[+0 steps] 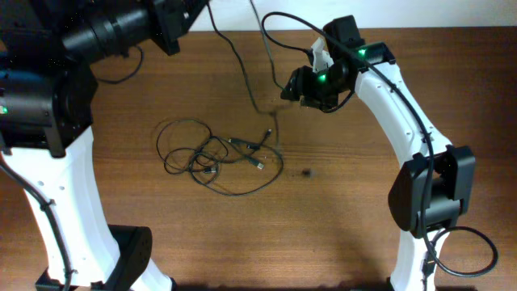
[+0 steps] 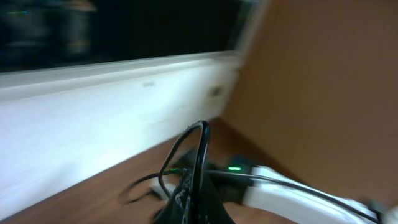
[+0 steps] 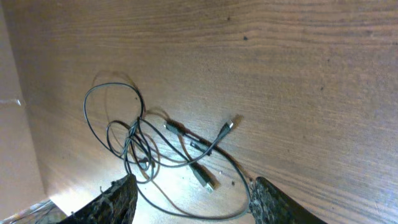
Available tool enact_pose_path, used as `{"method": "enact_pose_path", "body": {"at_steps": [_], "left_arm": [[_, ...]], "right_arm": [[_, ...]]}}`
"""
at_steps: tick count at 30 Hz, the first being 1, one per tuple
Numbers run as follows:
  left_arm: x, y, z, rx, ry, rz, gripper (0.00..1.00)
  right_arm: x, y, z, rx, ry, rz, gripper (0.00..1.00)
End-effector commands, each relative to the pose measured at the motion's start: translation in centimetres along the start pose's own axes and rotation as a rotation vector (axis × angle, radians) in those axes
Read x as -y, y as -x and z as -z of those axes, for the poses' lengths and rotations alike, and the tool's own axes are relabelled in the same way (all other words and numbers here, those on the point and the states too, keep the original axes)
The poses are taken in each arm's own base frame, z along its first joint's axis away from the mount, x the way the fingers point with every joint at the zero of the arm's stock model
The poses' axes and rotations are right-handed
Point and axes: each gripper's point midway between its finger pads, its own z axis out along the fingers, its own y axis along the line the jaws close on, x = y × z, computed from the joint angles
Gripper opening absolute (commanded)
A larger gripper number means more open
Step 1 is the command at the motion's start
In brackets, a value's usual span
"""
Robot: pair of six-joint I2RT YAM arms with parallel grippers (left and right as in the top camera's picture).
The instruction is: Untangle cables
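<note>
Pinching prob. one cable strand (image 1: 242,69) tight in left gripper (image 2: 189,190), raised upper left to carry it away from cable tangle (image 1: 218,153) mid-frame, w/ right gripper (image 3: 196,193) spread empty above.

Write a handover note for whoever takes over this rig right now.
Left gripper: shut on one strand, held up near the far edge of the table.
Right gripper: open, empty, above the bundle.
Cables: the bundle lies knotted mid-table; the held strand hangs separate from it.
Done: one strand lifted fully clear.
Left: free the other cords and lay them apart.
</note>
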Motion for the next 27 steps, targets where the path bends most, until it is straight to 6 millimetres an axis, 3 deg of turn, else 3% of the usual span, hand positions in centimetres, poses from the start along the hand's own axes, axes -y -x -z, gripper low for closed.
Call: {"method": "enact_pose_path", "body": {"at_steps": [1, 4, 6, 11, 13, 16, 18, 20, 22, 25, 27], "left_arm": [[-5.5, -0.6, 0.6, -0.005, 0.309, 0.023, 0.00], [-9.7, -2.3, 1.2, -0.084, 0.511, -0.065, 0.00], [-14.0, -3.8, 2.7, -0.157, 0.697, -0.101, 0.00], [-22.2, -7.5, 7.1, -0.260, 0.897, 0.012, 0.00], [-27.1, -9.3, 11.3, -0.275, 1.023, 0.082, 0.00], [-31.7, -9.6, 18.3, -0.234, 1.213, 0.128, 0.00], [-33.0, -8.5, 23.3, -0.176, 1.329, 0.131, 0.00], [-32.0, -7.2, 28.8, -0.115, 1.428, 0.140, 0.00], [-31.2, -6.9, 31.6, -0.091, 1.483, 0.148, 0.00], [-30.5, -8.8, 34.8, -0.126, 1.541, 0.227, 0.00], [-30.2, -12.4, 36.4, -0.148, 1.597, 0.425, 0.00]], "right_arm": [[2.7, 1.1, 2.6, 0.026, -0.005, -0.034, 0.59], [5.5, 1.4, 7.2, 0.067, -0.030, -0.046, 0.60], [7.3, 0.3, 9.4, 0.060, -0.103, -0.054, 0.60], [8.4, -1.1, 9.9, 0.015, -0.167, -0.045, 0.60], [8.2, -1.3, 9.8, 0.008, -0.167, -0.042, 0.60], [7.8, -1.5, 9.5, 0.000, -0.166, -0.032, 0.60], [7.3, -1.8, 9.2, -0.012, -0.165, -0.023, 0.61], [7.4, -2.0, 9.0, -0.018, -0.192, -0.013, 0.61], [7.3, -2.1, 8.9, -0.021, -0.196, -0.010, 0.61], [7.2, -2.2, 8.9, -0.024, -0.196, -0.011, 0.63], [7.3, -2.6, 8.9, -0.037, -0.199, -0.017, 0.64]]}}
